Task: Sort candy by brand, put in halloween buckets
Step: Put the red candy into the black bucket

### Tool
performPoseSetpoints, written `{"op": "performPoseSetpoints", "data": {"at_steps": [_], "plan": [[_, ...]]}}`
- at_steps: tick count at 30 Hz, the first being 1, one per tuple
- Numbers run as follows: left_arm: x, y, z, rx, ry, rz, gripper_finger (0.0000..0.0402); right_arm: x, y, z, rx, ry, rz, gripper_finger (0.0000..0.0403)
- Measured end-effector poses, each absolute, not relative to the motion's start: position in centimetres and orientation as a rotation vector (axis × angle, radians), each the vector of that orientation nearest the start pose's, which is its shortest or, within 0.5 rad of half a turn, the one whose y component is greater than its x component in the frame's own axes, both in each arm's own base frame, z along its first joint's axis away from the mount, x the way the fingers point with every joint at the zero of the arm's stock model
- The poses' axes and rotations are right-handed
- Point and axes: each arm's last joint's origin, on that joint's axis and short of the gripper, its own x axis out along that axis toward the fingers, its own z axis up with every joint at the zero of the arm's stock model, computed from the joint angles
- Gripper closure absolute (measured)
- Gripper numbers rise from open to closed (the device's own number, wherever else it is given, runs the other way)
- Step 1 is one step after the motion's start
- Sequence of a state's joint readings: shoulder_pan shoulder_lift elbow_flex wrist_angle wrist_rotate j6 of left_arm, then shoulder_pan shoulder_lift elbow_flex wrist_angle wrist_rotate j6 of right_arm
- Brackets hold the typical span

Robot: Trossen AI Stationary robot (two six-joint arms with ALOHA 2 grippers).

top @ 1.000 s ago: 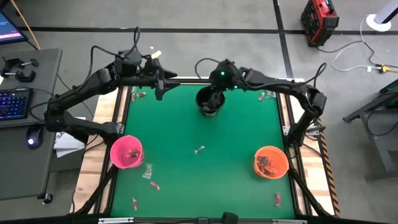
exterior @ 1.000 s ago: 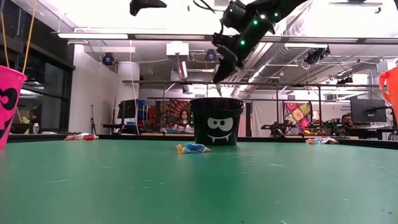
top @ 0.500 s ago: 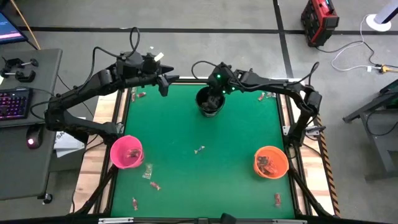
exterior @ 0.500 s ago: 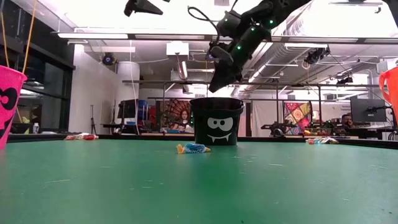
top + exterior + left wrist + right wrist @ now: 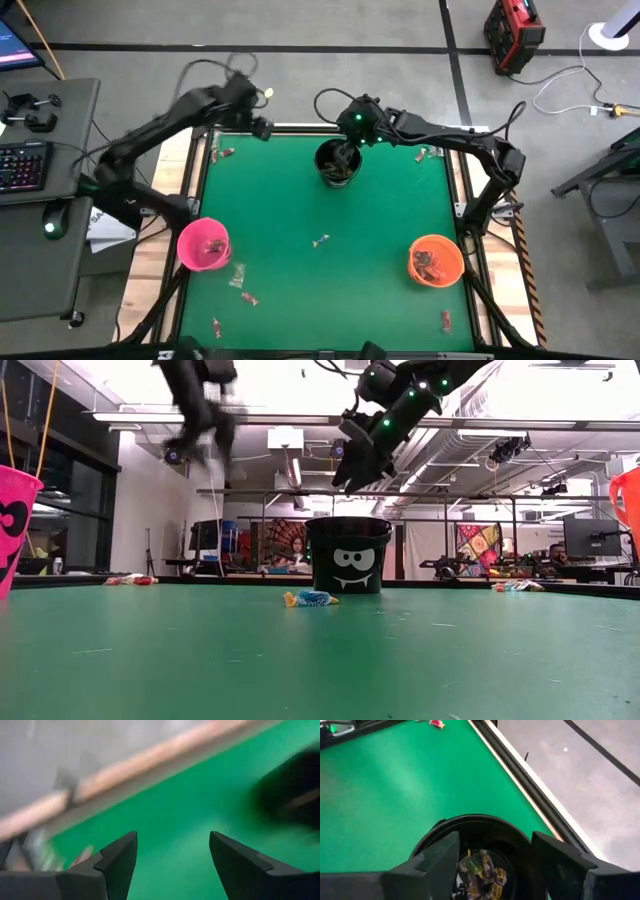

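- Black bucket [image 5: 348,555] with a fanged face stands mid tabletop [image 5: 320,655].
- Blue-wrapped candy [image 5: 309,599] lies just before it.
- Right tool [image 5: 345,478] hangs above the bucket's rim.
- Pink bucket [image 5: 15,525] at left edge, orange bucket [image 5: 628,500] at right edge.

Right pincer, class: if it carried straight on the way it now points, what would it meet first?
Probably the candy lying inside the black bucket; the open right pincer hangs above its mouth, pointing down into it.

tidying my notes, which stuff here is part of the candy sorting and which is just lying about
Part of the job:
- black bucket
- pink bucket
- orange bucket
- loose candy on the table
- right gripper, open above the black bucket

Lying about:
- keyboard
- red case
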State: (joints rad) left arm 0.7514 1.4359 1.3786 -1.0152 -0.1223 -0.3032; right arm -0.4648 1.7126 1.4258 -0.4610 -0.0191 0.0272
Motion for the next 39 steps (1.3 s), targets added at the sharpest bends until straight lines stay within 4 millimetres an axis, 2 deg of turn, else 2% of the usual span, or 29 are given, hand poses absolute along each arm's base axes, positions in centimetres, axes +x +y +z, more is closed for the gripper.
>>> {"op": "performPoseSetpoints", "data": {"at_steps": [2,5,8,13,18,28,32,37,39], "plan": [[19.3,21.4,29.3,-0.67,1.171,0.993,0.0166,34.0,-16.9,28.7,0.219,0.734,-0.42,0.016],[18.0,23.6,25.8,-0.728,1.447,1.03,0.0166,34.0,-16.9,28.6,0.241,0.731,-0.424,0.016],[17.7,25.5,22.8,-0.71,1.597,1.007,0.0166,34.0,-16.8,28.6,0.248,0.731,-0.422,0.016],[17.9,27.6,19.5,-0.661,1.69,0.954,0.0166,34.0,-16.8,28.6,0.318,0.715,-0.45,0.016],[17.7,28.6,16.9,-0.637,1.791,0.9,0.0166,34.0,-16.8,28.6,0.367,0.708,-0.468,0.016],[17.2,29.8,13.9,-0.647,1.864,0.875,0.0173,34.6,-15.5,28.6,0.352,0.716,-0.433,0.016],[17.1,30.0,13.2,-0.654,1.896,0.833,0.0227,34.8,-15.0,28.6,0.346,0.719,-0.419,0.016],[17.1,29.8,13.2,-0.691,1.898,0.775,0.0364,35.0,-14.6,28.6,0.342,0.723,-0.407,0.016],[17.1,29.8,13.5,-0.714,1.89,0.762,0.0384,35.0,-14.5,28.6,0.34,0.723,-0.408,0.016]]}}
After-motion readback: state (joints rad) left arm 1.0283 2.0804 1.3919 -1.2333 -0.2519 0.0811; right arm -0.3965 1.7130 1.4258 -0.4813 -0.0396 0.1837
